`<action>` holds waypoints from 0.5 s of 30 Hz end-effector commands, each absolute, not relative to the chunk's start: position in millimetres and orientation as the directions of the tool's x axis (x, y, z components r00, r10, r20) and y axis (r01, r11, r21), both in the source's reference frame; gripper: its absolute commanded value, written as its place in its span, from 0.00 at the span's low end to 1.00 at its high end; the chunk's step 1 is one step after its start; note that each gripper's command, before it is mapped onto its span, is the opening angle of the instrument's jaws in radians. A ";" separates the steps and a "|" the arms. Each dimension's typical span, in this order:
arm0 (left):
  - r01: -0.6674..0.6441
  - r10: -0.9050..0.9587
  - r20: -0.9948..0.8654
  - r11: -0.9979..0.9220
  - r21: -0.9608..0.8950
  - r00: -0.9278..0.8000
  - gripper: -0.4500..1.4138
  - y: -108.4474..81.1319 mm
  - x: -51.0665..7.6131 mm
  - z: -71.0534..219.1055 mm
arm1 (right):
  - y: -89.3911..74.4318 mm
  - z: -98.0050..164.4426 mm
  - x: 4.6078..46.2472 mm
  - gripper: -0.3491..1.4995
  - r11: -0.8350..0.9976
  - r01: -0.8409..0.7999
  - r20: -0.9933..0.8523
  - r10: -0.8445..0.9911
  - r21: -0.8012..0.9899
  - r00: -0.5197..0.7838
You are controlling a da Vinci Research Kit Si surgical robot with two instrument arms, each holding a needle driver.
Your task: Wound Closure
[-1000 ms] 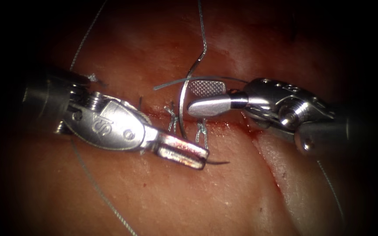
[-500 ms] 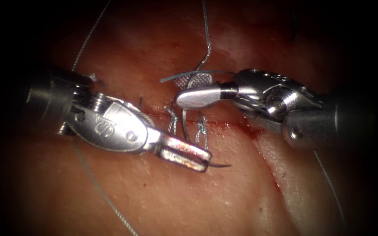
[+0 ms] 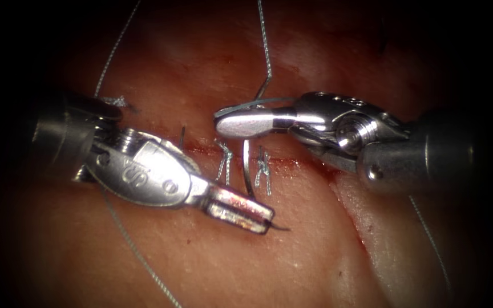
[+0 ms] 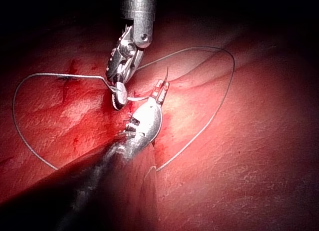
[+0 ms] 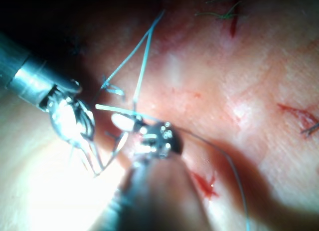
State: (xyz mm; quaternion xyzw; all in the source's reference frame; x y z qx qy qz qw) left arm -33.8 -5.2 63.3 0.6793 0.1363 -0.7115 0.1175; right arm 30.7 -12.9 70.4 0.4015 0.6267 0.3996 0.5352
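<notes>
Left tool [image 3: 246, 210] pinches the needle [image 3: 248, 171] near its tip, below the cut [image 3: 303, 164]. Right tool [image 3: 241, 121], wide open a second ago, has closed on the needle's tail by the thread [image 3: 265, 51]. Needle spans the tissue [image 3: 201, 251] between stitches [image 3: 263, 171]; coordinated release needed.

The left tool [image 3: 241, 210] was polished steel with a stamped marking and round pivot screws; the right tool [image 3: 241, 121] showed smooth, rounded silver jaws on a dark shaft.
</notes>
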 end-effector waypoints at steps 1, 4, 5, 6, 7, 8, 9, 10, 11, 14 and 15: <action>0.344 0.022 -0.998 -0.938 -0.039 -0.054 0.00 -5.3 -34.3 63.8 | -13.0 70.9 30.5 0.00 0.363 0.077 -0.354 0.929 0.928 -0.109; 0.312 0.116 -0.987 -0.939 -0.144 -0.107 0.30 -5.3 -34.4 63.8 | -12.9 71.1 29.0 0.00 0.384 0.068 -0.375 0.919 0.921 -0.119; 0.298 0.147 -0.981 -0.938 -0.179 -0.124 0.39 -5.3 -34.4 63.9 | -12.9 71.2 28.6 0.00 0.394 0.060 -0.385 0.915 0.917 -0.122; 0.284 0.168 -0.976 -0.937 -0.201 -0.136 0.48 -5.3 -34.5 63.9 | -12.9 71.4 28.0 0.00 0.404 0.043 -0.396 0.910 0.914 -0.123; 0.267 0.189 -0.971 -0.937 -0.223 -0.149 0.54 -5.2 -34.5 63.9 | -12.8 71.5 27.5 0.00 0.414 0.030 -0.408 0.905 0.910 -0.124; 0.260 0.199 -0.968 -0.937 -0.234 -0.155 0.55 -5.2 -34.5 63.9 | -12.8 71.6 27.0 0.00 0.424 0.014 -0.419 0.899 0.906 -0.130; 0.255 0.210 -0.965 -0.935 -0.246 -0.159 0.56 -5.3 -34.4 63.9 | -12.8 71.7 26.6 0.00 0.439 -0.001 -0.435 0.890 0.898 -0.136; 0.251 0.215 -0.963 -0.935 -0.251 -0.162 0.56 -5.3 -34.4 63.9 | -12.7 72.0 26.1 0.00 0.454 -0.024 -0.452 0.880 0.891 -0.145; 0.243 0.225 -0.960 -0.934 -0.262 -0.168 0.55 -5.4 -34.4 63.9 | -12.7 72.2 25.7 0.00 0.479 -0.041 -0.480 0.865 0.877 -0.148; 0.228 0.245 -0.950 -0.930 -0.287 -0.195 0.54 -5.7 -34.4 64.0 | -12.6 73.0 24.8 0.00 0.546 -0.089 -0.553 0.819 0.833 -0.155; 0.222 0.252 -0.945 -0.929 -0.297 -0.211 0.53 -5.8 -34.5 64.1 | -12.6 73.3 24.5 0.00 0.561 -0.102 -0.570 0.807 0.822 -0.158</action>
